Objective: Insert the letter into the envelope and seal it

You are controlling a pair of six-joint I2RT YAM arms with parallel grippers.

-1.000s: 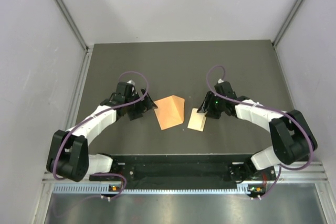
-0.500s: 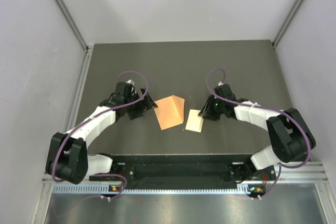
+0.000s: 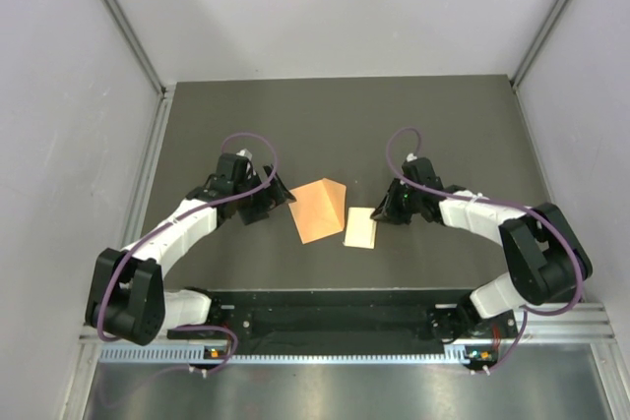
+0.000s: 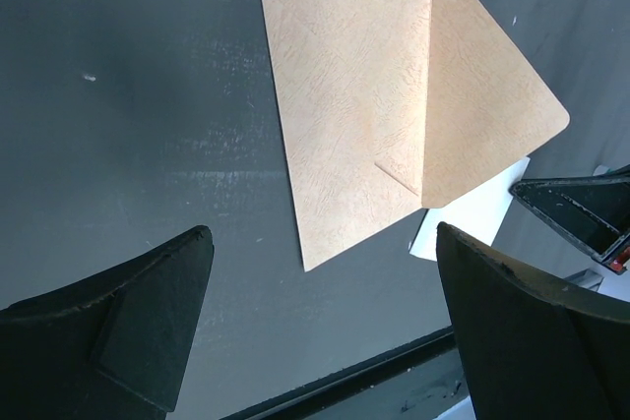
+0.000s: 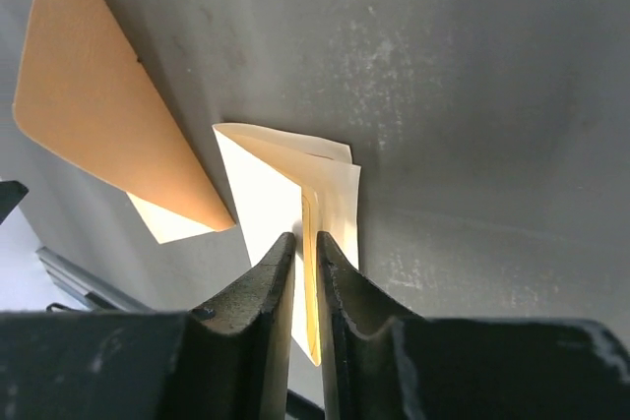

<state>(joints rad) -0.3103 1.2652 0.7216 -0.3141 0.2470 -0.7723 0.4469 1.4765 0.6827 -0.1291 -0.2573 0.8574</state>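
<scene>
A dark grey matte worktop [image 3: 335, 115] sits inside an enclosure of pale grey walls [image 3: 325, 7], with both arms reaching in from its near edge.

The right jaws, at the end of the right arm [image 3: 472, 211], are clenched almost together. In the right wrist view a raised edge of the thin, pale cream rectangular paper letter [image 3: 360, 228] stands in the narrow slit between the two black fingers [image 5: 266, 292], so they are grasping the letter [image 5: 258, 194]. The sheet looks folded, with one layer lifted where the fingers pinch it and the rest spreading forward from the fingertips onto the worktop.

Just past the letter's far corner from the right jaws lies the small orange paper envelope [image 3: 319, 210]. Its pointed triangular flap is open and turned toward these jaws. The flap lies beside the letter, with a narrow gap between the two.

The left jaws, on the left arm [image 3: 182, 223], are released and spread wide. Their black fingers [image 4: 148, 322] frame bare worktop and the envelope's near corner. The envelope [image 4: 364, 115] lies flat ahead of them, apart from both fingertips, and a pale corner of the letter [image 4: 472, 218] shows beyond its flap.
</scene>
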